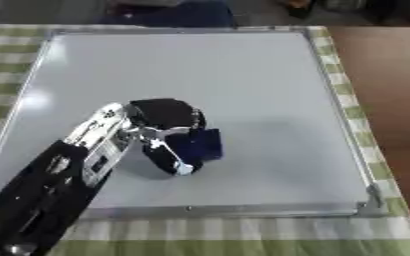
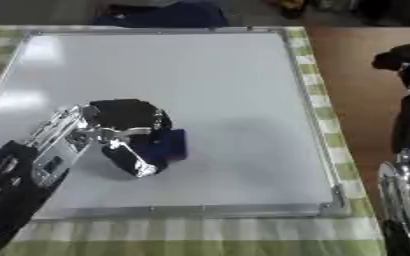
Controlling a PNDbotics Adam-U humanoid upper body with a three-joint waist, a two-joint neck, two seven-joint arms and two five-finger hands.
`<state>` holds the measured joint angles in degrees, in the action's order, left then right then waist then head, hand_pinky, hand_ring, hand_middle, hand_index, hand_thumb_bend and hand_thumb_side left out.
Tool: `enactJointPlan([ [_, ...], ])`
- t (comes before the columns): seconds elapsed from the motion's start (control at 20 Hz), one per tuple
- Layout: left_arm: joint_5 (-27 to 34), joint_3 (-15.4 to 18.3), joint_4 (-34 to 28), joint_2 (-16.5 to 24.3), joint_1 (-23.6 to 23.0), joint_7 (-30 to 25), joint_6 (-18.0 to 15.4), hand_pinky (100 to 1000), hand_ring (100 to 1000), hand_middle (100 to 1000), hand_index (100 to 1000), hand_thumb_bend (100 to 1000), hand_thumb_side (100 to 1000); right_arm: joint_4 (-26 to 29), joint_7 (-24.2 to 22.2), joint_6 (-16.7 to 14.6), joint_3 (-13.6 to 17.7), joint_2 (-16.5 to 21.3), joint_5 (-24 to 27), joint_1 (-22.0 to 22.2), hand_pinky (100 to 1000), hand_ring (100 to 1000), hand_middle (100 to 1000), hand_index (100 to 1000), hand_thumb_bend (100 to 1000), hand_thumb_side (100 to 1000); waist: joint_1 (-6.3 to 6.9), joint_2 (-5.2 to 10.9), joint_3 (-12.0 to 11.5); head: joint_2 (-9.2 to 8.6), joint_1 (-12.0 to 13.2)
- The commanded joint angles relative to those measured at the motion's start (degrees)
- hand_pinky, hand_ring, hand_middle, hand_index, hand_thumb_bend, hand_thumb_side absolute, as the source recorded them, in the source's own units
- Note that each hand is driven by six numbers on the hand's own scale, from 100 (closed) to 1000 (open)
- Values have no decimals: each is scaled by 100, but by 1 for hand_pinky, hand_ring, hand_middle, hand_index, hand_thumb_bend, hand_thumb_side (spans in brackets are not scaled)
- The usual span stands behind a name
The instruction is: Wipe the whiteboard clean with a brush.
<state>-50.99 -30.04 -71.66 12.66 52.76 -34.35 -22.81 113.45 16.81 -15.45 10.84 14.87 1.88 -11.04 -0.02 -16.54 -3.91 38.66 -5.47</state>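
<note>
**Left hand holds blue brush on the near part of the whiteboard**

A green-and-white checked tablecloth (image 1: pixel 243 231) covers part of the table, and bare brown table top shows past its right edge. Most of the cloth is taken up by the large white rectangular whiteboard with a silver metal frame (image 1: pixel 243 75), whose surface looks blank and reflects pale glare near its left side.

The robot's left arm comes in from the lower left corner, and its black and silver left hand (image 1: pixel 163 131) sits over the near-left part of the board, fingers curled round the small dark blue block-shaped brush (image 1: pixel 204 144), which rests against the board.

Only the right eye view shows the right hand (image 2: pixel 408 62), a dark shape beyond the cloth's right edge over the bare table top; whether its fingers are open cannot be told.

Open board lies on the far side and to the right of the brush, while the near frame edge is close.
</note>
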Motion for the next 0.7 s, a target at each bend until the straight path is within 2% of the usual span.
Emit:
enactJointPlan([
  [0.05, -25, 40, -58, 186, 12, -12, -10, 426, 627, 464, 100, 181, 339, 114, -8, 0, 1, 98, 10, -14, 560, 549, 414, 534, 100, 898, 1, 123, -13, 2, -13],
  [0.25, 72, 154, -162, 328, -41, -59, 56, 422, 621, 456, 100, 135, 326, 114, -15, 7, -2, 108, 16, 1, 561, 550, 414, 534, 100, 899, 12, 148, -47, 14, -29],
  [0.35, 123, 210, -221, 422, -62, -107, 103, 421, 618, 454, 100, 136, 344, 114, -16, 7, 0, 111, 16, 9, 562, 550, 414, 535, 100, 899, 15, 156, -55, 17, -40],
  [0.7, 416, 538, -515, 848, -116, -242, 309, 414, 604, 422, 100, 103, 326, 114, 8, 2, 22, 135, 5, 40, 563, 551, 414, 535, 100, 899, 27, 182, -125, 45, -98],
])
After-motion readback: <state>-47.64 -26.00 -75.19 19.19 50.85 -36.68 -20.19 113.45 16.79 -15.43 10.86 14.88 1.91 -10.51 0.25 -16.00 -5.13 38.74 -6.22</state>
